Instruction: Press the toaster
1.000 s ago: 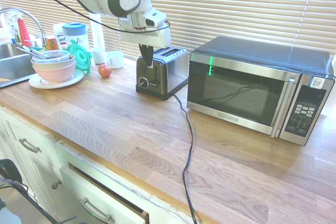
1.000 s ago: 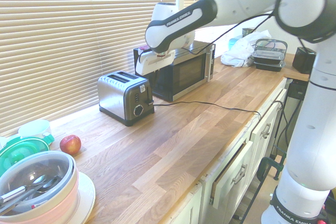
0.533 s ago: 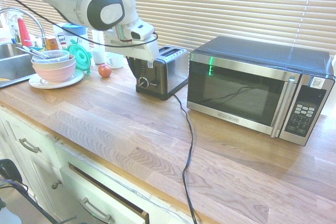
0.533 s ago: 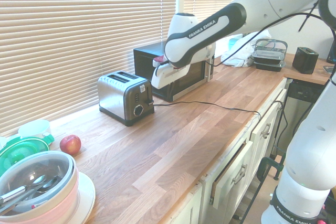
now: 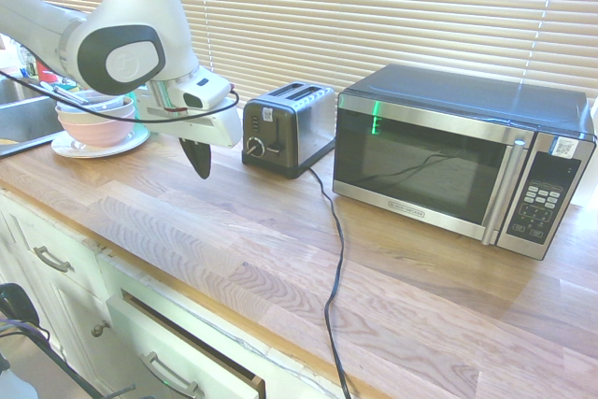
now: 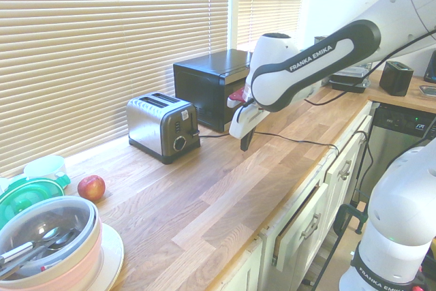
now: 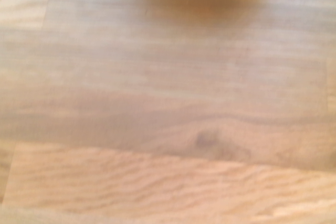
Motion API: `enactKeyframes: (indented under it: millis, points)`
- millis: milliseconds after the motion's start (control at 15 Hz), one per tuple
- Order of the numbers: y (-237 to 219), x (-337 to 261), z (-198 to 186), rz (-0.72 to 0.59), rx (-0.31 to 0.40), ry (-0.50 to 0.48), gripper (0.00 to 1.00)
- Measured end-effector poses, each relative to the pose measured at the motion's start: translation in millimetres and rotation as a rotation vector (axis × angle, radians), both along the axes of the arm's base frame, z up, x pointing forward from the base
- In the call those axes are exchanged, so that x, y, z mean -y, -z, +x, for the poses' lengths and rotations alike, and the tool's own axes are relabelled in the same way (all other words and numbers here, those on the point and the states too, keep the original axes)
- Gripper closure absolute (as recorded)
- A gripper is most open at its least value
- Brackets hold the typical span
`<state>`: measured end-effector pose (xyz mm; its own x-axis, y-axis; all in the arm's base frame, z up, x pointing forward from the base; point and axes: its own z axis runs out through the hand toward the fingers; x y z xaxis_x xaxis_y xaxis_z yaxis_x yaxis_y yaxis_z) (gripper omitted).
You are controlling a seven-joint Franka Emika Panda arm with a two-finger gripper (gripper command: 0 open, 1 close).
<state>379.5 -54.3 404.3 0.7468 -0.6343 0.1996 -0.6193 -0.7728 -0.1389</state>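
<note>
The gripper (image 5: 199,163), fingers clenched on nothing, hangs above the wooden counter (image 5: 280,240), apart from the toaster (image 5: 287,127), which stands at the back edge beside the microwave (image 5: 458,156).

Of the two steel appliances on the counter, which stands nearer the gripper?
The toaster, the small two-slot one; the gripper hangs beside its black end, while the microwave sits beyond.

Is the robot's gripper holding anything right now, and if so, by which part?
Nothing is held. The gripper is shut on itself, hanging above the bare wooden counter, apart from the toaster.
</note>
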Motion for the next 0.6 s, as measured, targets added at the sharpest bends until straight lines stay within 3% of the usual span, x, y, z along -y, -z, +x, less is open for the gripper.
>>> enactKeyframes:
  millis: [67,133,600]
  points:
    - [0,-2,-2,-0.003,0.0,-0.005,1.0]
    - [0,-5,-3,-0.007,0.0,-0.01,0.0]
    - [-1,-15,-3,-0.029,-0.001,-0.041,0.0]
